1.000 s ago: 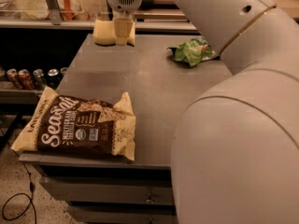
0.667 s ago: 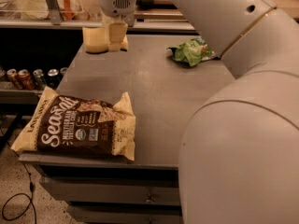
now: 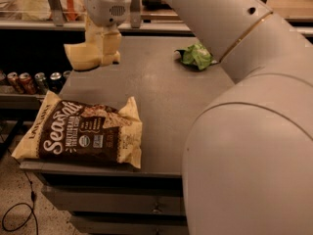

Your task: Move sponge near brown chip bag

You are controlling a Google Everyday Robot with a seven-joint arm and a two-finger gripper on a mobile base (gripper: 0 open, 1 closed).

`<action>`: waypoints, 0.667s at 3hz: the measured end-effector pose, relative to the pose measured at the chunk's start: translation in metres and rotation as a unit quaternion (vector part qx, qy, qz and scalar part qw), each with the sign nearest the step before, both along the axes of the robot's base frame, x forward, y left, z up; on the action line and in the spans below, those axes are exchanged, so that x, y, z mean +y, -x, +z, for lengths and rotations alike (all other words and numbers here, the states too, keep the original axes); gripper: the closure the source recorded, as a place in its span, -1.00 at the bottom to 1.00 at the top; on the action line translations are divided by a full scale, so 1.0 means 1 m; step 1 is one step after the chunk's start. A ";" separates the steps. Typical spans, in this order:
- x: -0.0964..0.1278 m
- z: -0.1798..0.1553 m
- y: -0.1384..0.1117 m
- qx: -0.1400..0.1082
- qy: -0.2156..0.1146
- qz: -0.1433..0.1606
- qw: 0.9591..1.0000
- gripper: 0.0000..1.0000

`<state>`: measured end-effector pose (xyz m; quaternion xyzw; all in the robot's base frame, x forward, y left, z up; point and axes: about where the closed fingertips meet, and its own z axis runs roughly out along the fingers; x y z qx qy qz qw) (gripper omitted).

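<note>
Far left, the gripper (image 3: 105,53) clamping the sponge (image 3: 77,57) hides its right end, while the arm (image 3: 254,146) covers the table's (image 3: 161,97) near right.

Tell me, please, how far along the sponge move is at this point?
Done: the gripper is shut on the sponge. In hand: it holds the sponge at the far left edge of the table. Left: a bare stretch of tabletop separates it from the brown chip bag at the near left corner, so the sponge has yet to be brought over and set down beside the bag.

Crumpled green snack bag (image 3: 196,56) on grey table (image 3: 166,97), soda cans (image 3: 34,81) on left shelf (image 3: 19,98), black cable (image 3: 32,196) on floor.
</note>
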<state>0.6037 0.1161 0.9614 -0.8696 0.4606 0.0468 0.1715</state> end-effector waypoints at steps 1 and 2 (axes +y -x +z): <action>0.011 -0.005 0.009 0.012 0.002 0.040 0.999 0.17; 0.017 -0.017 0.010 0.022 0.015 0.047 0.999 -0.30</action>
